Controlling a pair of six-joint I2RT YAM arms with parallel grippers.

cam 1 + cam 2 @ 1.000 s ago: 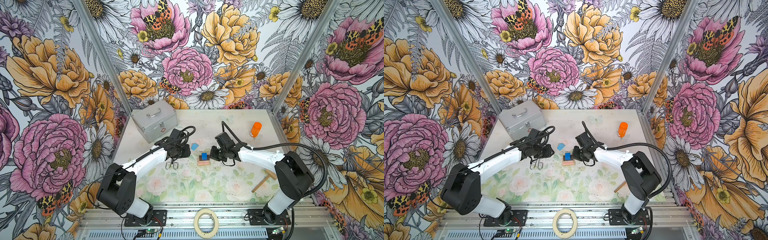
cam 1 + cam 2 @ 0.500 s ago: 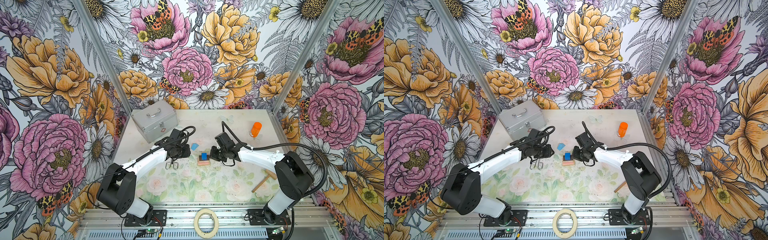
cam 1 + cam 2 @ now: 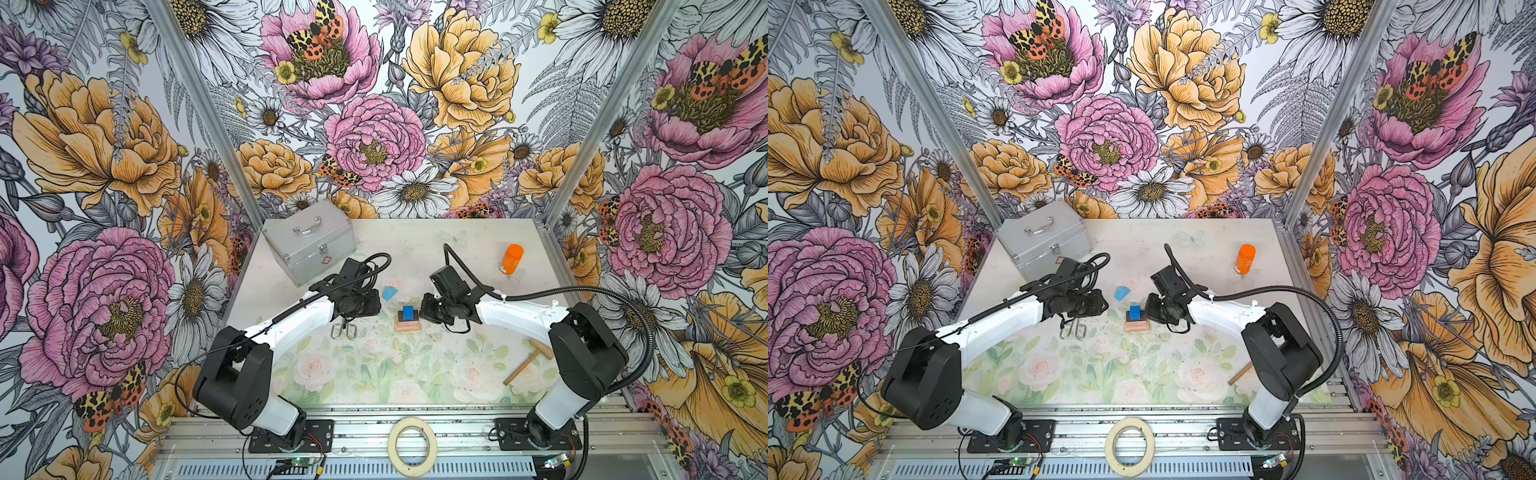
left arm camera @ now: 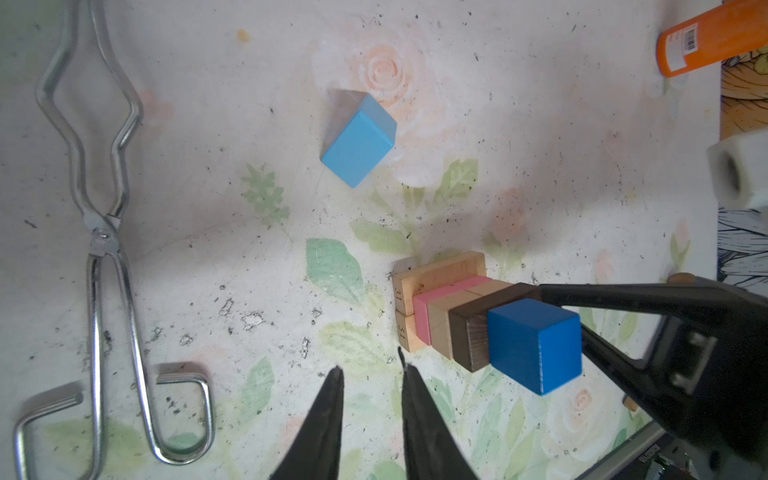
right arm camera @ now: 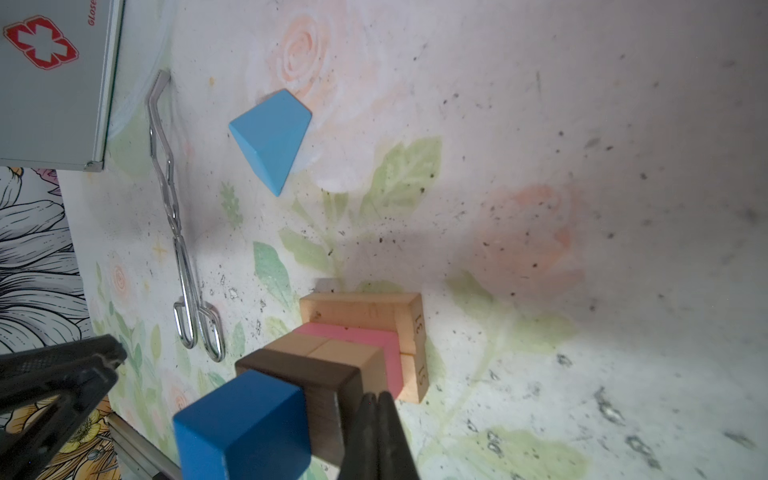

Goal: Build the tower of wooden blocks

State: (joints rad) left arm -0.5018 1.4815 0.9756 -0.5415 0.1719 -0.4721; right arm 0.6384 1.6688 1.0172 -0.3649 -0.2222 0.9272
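Step in hand, as I judge it: squaring up the stack, with one piece left to add.

The wood block tower (image 3: 407, 322) stands mid-table (image 3: 415, 249), between the two arms.

Layers from bottom to top, seen in the wrist views:
- two tan bars side by side, with numbers inked on their ends
- pink bar
- two tan cubes
- dark brown bar
- dark blue cube (image 4: 534, 345) on top

The layers step in slightly from the base and don't sit flush. The top cube sits about centred on the brown bar. The stack is upright with no visible lean.

The right gripper (image 5: 376, 401) has its jaws together with nothing between them. The tips are at the right side of the tower, at brown-bar level. They look to be touching it, but contact can't be confirmed. It reads as a nudge or a steadying hold, not a grasp.

The left gripper (image 4: 370, 368) is just left of the tower, over the table. Its jaws are slightly apart and empty.

One light blue block (image 4: 358, 143), wedge-like with a slanted face, lies loose on the table just far-left of the tower.

Next move, likely:
- Back the right tips off without dragging the brown bar.
- Have the left arm take the light blue block. The jaws need flat opposing sides, not the slope.
- Set it down softly on top, since the cube could tip.

Silver tongs (image 4: 104, 249) lie left of the tower, not part of the task.
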